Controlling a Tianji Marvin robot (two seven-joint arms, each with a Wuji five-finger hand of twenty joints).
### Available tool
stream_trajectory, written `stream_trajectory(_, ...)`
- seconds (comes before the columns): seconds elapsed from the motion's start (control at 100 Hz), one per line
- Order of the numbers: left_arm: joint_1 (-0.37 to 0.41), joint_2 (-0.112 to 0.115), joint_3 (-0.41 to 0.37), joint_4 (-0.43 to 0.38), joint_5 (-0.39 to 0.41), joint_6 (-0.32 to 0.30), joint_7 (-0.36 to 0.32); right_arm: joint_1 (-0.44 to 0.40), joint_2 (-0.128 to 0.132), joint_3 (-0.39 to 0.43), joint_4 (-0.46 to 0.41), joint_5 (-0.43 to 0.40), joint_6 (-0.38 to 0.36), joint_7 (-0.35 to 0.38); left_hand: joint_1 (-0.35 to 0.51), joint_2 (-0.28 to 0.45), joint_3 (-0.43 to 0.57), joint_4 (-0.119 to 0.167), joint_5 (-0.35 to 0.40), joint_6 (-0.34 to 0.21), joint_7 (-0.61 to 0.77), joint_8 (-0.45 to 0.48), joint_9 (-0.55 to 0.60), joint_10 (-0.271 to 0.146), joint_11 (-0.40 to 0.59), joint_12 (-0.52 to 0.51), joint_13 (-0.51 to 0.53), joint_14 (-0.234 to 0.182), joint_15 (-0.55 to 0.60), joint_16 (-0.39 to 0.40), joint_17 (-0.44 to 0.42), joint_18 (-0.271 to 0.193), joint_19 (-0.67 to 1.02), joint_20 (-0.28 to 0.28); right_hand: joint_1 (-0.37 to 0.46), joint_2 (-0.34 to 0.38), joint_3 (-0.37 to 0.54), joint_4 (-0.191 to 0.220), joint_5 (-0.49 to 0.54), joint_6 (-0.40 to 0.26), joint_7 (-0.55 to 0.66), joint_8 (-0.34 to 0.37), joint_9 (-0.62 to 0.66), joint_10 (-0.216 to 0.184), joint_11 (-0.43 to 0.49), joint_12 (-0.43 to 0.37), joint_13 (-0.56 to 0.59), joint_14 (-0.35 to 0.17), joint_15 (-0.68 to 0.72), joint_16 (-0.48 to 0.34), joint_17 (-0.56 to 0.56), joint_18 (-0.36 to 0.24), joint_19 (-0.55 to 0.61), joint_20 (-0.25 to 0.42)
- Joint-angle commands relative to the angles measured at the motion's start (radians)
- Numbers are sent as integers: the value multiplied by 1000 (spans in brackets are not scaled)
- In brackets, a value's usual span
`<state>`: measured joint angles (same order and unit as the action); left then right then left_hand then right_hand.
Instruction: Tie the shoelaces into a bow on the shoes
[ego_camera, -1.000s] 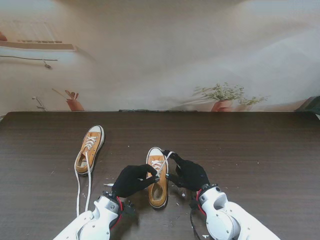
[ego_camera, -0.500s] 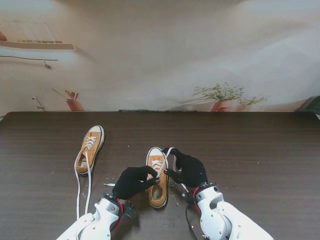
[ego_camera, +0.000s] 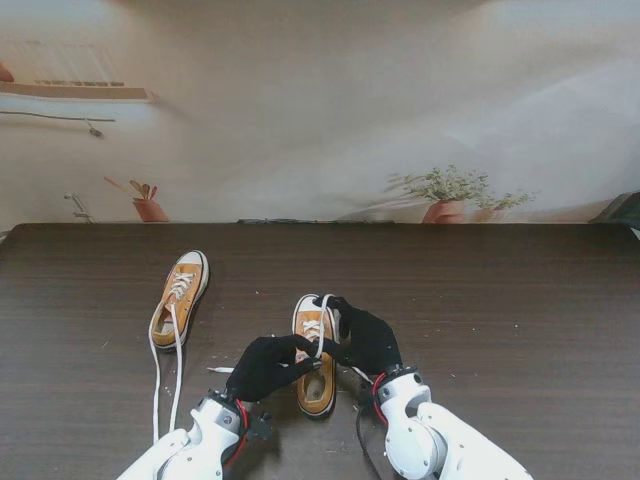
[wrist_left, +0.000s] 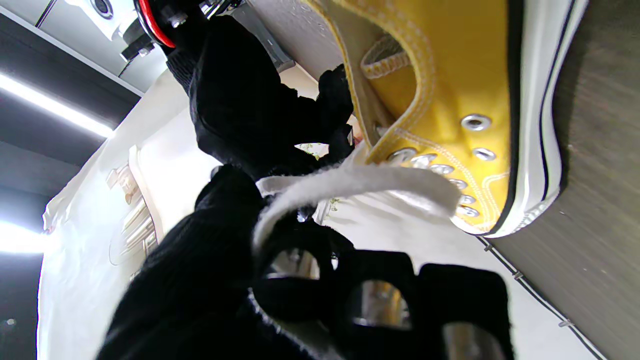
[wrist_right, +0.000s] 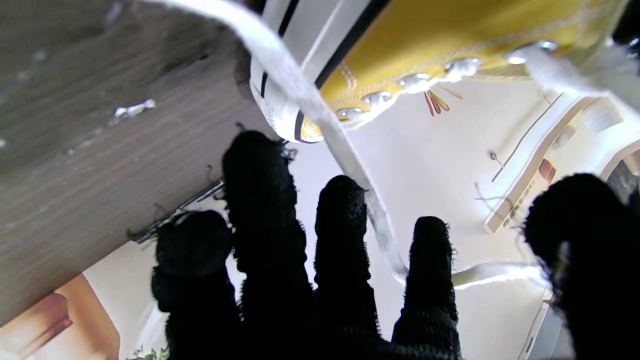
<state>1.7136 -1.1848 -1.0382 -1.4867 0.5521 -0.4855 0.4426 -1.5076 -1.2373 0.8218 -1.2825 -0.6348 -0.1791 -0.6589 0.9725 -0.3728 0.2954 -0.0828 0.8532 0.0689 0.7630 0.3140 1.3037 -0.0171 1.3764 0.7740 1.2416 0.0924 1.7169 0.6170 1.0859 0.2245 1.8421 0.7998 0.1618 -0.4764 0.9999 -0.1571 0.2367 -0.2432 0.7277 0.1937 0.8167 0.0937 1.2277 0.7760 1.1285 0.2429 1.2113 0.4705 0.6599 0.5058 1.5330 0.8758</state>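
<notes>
Black-gloved, the left hand (ego_camera: 268, 366) and right hand (ego_camera: 366, 340) meet over the nearer yellow canvas sneaker (ego_camera: 316, 352), which lies toe away from me near the table's middle. The left hand's fingers are pinched on a flat white lace (wrist_left: 350, 182), which the left wrist view shows running in a slack curve from the fingertips toward the eyelets. The right hand, at about three o'clock from the shoe's tongue, has its fingers (wrist_right: 260, 200) spread, with another stretch of lace (wrist_right: 310, 105) slipping between two of them; it seems hooked there, not pinched, though I cannot tell for sure.

Risk, as I judge it: that loosely hooked strand could slide off the right fingers if the hands part, undoing whatever crossing is formed. A hard pull by the left hand could also drag or tip the light shoe, since nothing pins it down.

At about ten o'clock from this shoe lies a second sneaker (ego_camera: 180, 296), well apart, its long laces (ego_camera: 155, 375) trailing toward me on the dark wood table (ego_camera: 520, 300), untied.
</notes>
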Motion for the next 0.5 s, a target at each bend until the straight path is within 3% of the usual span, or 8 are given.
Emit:
stream_trajectory(0.0, 4, -2, 2, -7, 2, 6, -16, -2, -8, 0, -1, 6, -11, 15, 33, 22, -29, 21, 11, 4, -4, -26, 55, -2, 28, -4, 28, 22, 57, -19, 16, -71, 252, 6, -56, 40, -67, -27, 8, 7, -7, 25, 5, 17, 1, -6, 5, 20, -13, -4, -22, 23, -8, -8)
stream_trajectory(0.16, 4, -2, 5, -6, 3, 13, -15, -14, -13, 9, -14, 49, -21, 38, 34, 22, -31, 22, 14, 1, -3, -29, 55, -2, 28, -4, 28, 22, 58, -19, 16, -71, 252, 6, -112, 167, -188, -22, 6, -11, -23, 30, -87, 50, -66, -47, -113, 48, -119, -6, -124, 35, -92, -34)
stream_trajectory(0.33, 3, 0, 11, -5, 11, 20, -14, -25, -16, 22, -29, 78, -25, 54, 35, 22, -33, 23, 14, 1, -1, -31, 55, -2, 27, -4, 28, 22, 58, -19, 16, -71, 252, 6, -137, 229, -275, -22, 10, -49, -33, 29, -168, 65, -125, -100, -225, 53, -222, -5, -222, 25, -166, -69)
stream_trajectory(0.49, 2, 0, 12, -4, 13, 24, -13, -33, -12, 29, -42, 93, -27, 80, 35, 22, -34, 25, 15, 2, 2, -31, 55, 7, 26, -4, 28, 21, 58, -19, 16, -72, 252, 6, -143, 254, -322, -22, 9, -73, -43, 27, -225, 67, -237, -201, -299, 50, -326, -19, -288, 11, -236, -113)
